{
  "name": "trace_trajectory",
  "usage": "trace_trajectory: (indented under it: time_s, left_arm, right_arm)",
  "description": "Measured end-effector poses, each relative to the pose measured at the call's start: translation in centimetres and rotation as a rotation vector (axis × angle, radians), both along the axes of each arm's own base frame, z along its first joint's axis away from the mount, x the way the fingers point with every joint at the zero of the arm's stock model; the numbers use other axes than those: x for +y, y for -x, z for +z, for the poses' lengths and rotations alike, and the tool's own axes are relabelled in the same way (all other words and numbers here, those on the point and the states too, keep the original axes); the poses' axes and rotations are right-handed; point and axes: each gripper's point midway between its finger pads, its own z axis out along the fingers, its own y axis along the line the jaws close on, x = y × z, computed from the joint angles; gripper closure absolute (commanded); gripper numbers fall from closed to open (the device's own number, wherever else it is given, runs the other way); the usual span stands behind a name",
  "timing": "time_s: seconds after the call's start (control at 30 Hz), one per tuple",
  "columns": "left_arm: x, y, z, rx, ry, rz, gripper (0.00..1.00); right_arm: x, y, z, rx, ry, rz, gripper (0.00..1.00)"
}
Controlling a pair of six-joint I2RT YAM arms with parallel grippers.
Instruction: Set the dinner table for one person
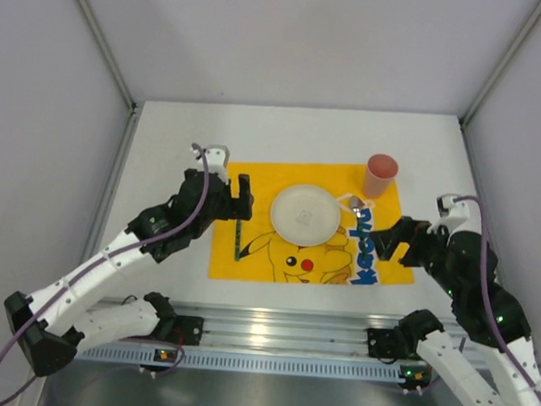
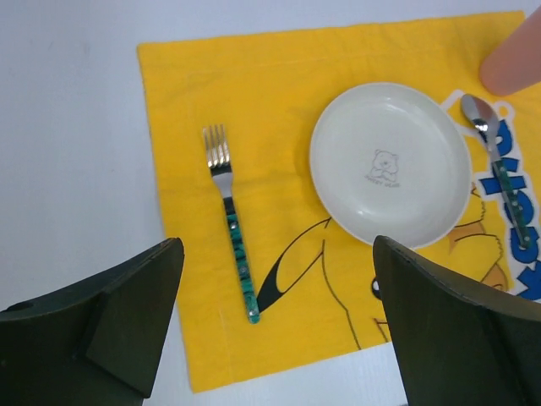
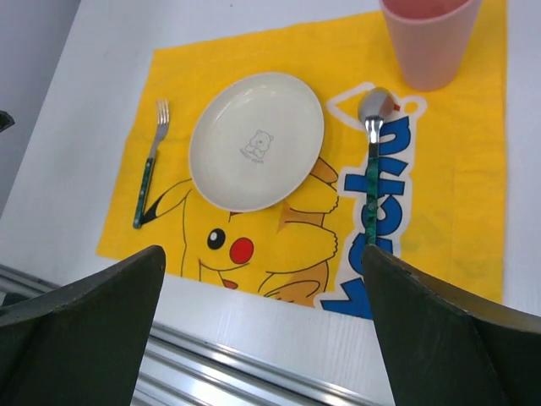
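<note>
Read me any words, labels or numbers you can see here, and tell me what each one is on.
"kachu", roughly: blue letters running sideways on the yellow mat, partly covered by the spoon, so only partly legible.
Tiny print under the bear drawing on the white plate: too small to read.
No other text shows.
</note>
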Motion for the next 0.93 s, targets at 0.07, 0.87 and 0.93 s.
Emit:
trace_trajectory:
  time_s: [0.07, 0.87, 0.93]
  left_arm:
    - [1.9, 1.2, -2.0, -0.007, -0.006, 0.033, 0.01]
    - [7.6, 4.1, -1.4, -0.090, 0.027, 0.178, 0.02]
    - [7.8, 4.3, -1.3, -0.093, 0.030, 0.182, 0.02]
  right_arm:
    - [0.0, 1.2, -2.8, 0.005, -0.032, 0.014, 0.00]
    - [3.3, 3.9, -6.6, 0.129, -0.223, 0.147, 0.00]
    - [3.6, 4.0, -7.1, 0.144, -0.230, 0.159, 0.00]
